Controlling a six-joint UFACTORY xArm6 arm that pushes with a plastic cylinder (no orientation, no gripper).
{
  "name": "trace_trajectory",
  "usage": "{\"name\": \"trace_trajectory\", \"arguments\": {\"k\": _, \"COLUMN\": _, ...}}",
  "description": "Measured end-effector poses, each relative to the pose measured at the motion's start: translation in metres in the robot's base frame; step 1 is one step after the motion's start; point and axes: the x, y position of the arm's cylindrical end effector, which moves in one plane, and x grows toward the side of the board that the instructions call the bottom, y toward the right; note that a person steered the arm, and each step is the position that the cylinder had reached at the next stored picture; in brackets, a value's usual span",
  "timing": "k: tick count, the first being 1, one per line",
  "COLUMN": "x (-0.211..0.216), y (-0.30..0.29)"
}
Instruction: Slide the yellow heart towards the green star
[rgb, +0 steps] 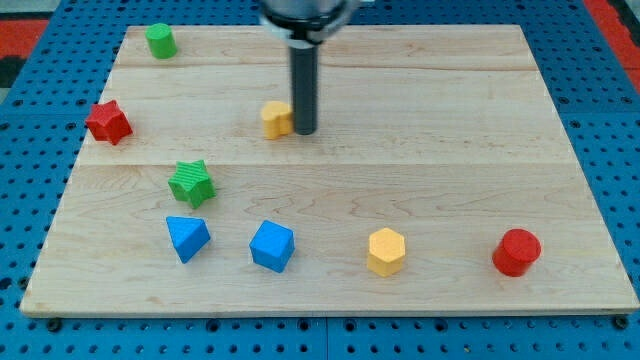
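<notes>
The yellow heart (275, 118) lies on the wooden board (450, 150) above the middle, left of centre. My tip (305, 131) stands right against the heart's right side and hides its right edge. The green star (191, 184) lies lower and to the left of the heart, about a hand's width away, with bare board between them.
A green cylinder (160, 41) sits at the top left, a red star (108, 122) at the left edge. Along the bottom lie a blue triangle-like block (187, 238), a blue cube (272, 246), a yellow hexagon (386, 251) and a red cylinder (516, 252).
</notes>
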Motion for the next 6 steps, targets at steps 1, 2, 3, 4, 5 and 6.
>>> {"name": "trace_trajectory", "arguments": {"k": 1, "x": -0.011, "y": -0.005}}
{"name": "trace_trajectory", "arguments": {"k": 2, "x": -0.037, "y": 0.02}}
{"name": "trace_trajectory", "arguments": {"k": 3, "x": -0.025, "y": -0.051}}
{"name": "trace_trajectory", "arguments": {"k": 4, "x": -0.013, "y": -0.088}}
{"name": "trace_trajectory", "arguments": {"k": 5, "x": -0.051, "y": -0.084}}
{"name": "trace_trajectory", "arguments": {"k": 6, "x": -0.047, "y": -0.166}}
